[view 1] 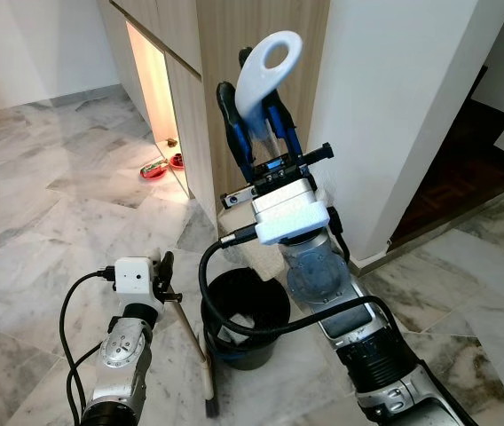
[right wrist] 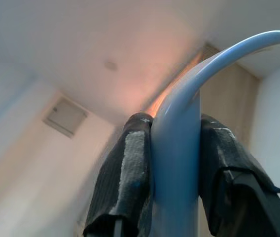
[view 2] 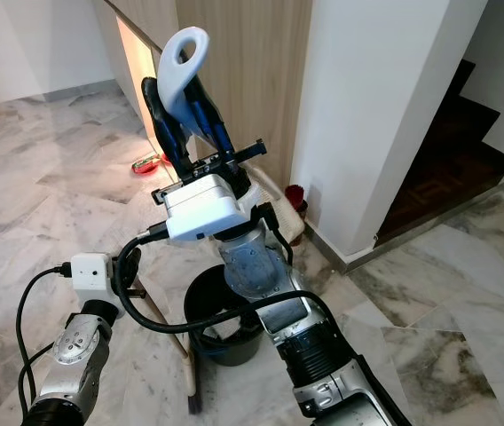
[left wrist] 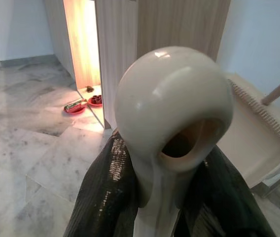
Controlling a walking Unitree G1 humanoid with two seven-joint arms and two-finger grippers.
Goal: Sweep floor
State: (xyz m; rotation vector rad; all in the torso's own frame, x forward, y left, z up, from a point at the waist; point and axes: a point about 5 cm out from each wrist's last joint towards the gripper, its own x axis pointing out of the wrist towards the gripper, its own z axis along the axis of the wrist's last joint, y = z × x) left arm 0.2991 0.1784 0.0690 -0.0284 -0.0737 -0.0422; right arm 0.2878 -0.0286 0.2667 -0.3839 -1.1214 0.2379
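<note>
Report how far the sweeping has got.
Done: nothing I can confirm; the marble floor shows no pile and no obvious dirt. In hand: the left hand is shut on a beige looped handle, and the right hand holds a white looped handle raised high above the black bin. Left: probably the sweeping itself, and using the beige dustpan.

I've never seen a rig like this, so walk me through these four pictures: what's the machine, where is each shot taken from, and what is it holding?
It is a humanoid robot in a home. Two pictures come from its head, looking down at its left arm and right arm. The other two come from wrist cameras. The right arm's jaws are shut on a white looped handle, raised high. The left arm's jaws grip a beige looped handle. On the marble floor are a black bin and a beige dustpan.
</note>
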